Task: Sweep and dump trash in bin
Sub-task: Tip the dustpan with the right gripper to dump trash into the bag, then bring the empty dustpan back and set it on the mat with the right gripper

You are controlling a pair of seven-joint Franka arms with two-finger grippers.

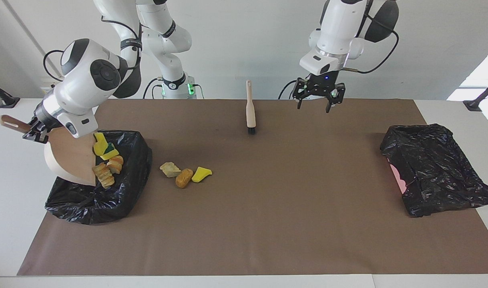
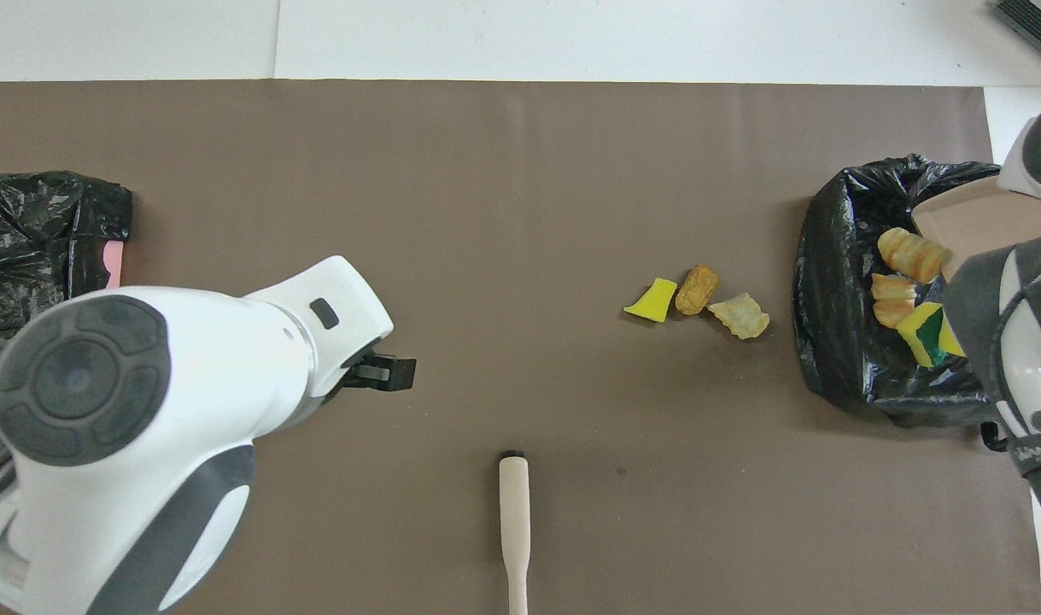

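Observation:
My right gripper [image 1: 36,134] is shut on the handle of the pale dustpan [image 1: 67,160], which tilts steeply over the black-lined bin [image 1: 123,192]. A green-topped sponge [image 1: 107,151], a yellow piece [image 1: 99,142] and two bread-like lumps [image 1: 115,163] slide at the pan's lower lip above the bin. On the mat beside the bin lie a pale lump [image 1: 170,169], an orange-brown lump [image 1: 183,178] and a yellow sponge piece [image 1: 201,174]. The brush [image 1: 250,106] rests on its black bristles, handle pointing toward the robots, with nothing holding it. My left gripper [image 1: 314,108] hangs open above the mat, apart from the brush.
A second black-bagged bin [image 1: 436,168] with a pink patch showing sits at the left arm's end of the table. A brown mat [image 1: 268,224] covers the table. In the overhead view the left arm's wrist [image 2: 144,401] covers part of the mat.

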